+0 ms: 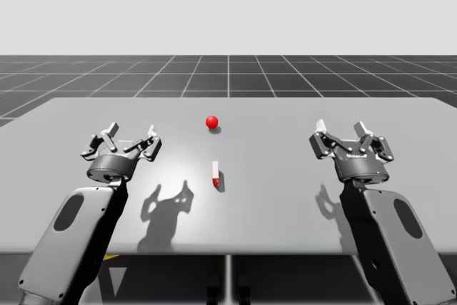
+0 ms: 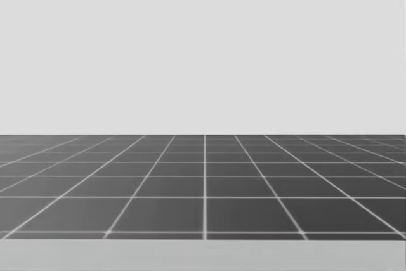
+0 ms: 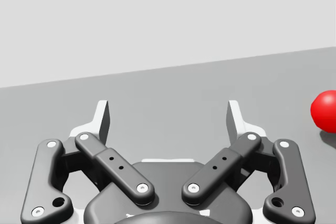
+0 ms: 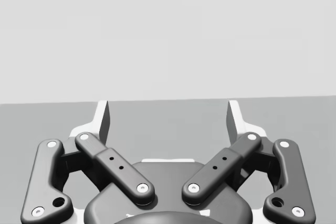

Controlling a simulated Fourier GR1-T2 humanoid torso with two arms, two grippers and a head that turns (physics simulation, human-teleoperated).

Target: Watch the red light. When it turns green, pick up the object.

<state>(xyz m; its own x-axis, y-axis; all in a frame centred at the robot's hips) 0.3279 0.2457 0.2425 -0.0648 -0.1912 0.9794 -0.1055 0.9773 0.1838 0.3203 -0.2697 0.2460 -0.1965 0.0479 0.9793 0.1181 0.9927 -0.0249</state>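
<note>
A red ball-shaped light (image 1: 211, 121) sits on the grey table (image 1: 285, 205) at its middle, towards the back. A small white and red block (image 1: 215, 174) stands upright in front of it. My left gripper (image 1: 130, 138) hovers open at the table's left, well apart from the block. My right gripper (image 1: 341, 131) hovers open at the right. In the left wrist view my left gripper (image 3: 168, 116) has nothing between its fingers, and the red light (image 3: 324, 110) lies off to its right side. My right gripper (image 4: 168, 116) faces bare table.
The table's far edge (image 2: 203, 243) meets a dark gridded floor (image 2: 203, 188) beyond. Shadows of both arms fall on the table near its front edge.
</note>
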